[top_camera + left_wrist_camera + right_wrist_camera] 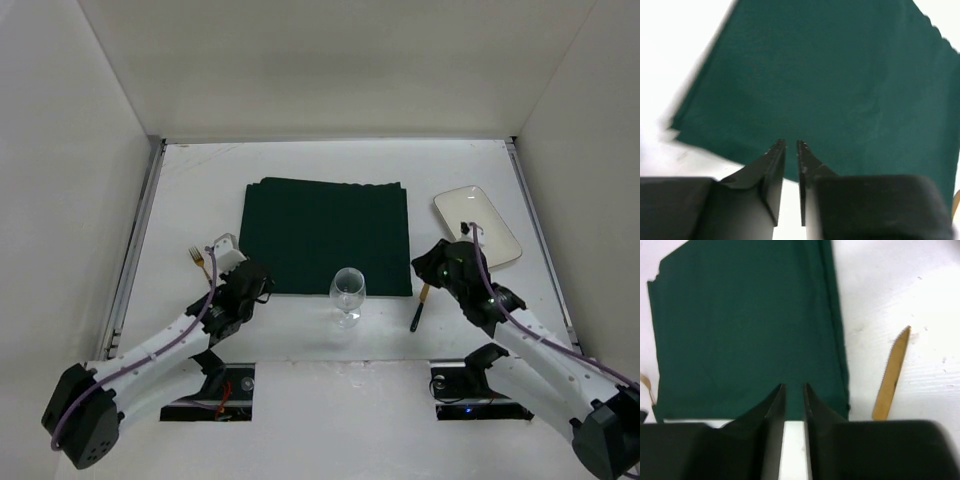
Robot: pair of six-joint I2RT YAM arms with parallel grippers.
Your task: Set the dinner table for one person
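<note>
At the left of the dinner table (300,165), the gold fork (200,262) lies on the bare white surface, just outboard of your left gripper (262,284). That gripper's fingers (767,167) are drawn nearly together, with only a slit between them and nothing in it. They point over the near-left part of the green placemat (325,237).

Nothing sits on the placemat yet, so I judge the setting barely begun and the fork your likeliest pick on this side. Spread the fingers first, swing left, line them across the handle, and come down square so the tips don't skid on the tabletop.

The wine glass (348,295) stands upright just off the placemat's near edge; keep both arms wide of it. Further right, the knife (419,306) lies on the table beside the placemat's near-right corner, close to your right gripper (422,267). Its fingers (771,407) likewise show just a thin gap and hold nothing. The white plate (477,225) rests at the far right.

The tabletop lies under both sets of fingers; the tips do not touch it.
</note>
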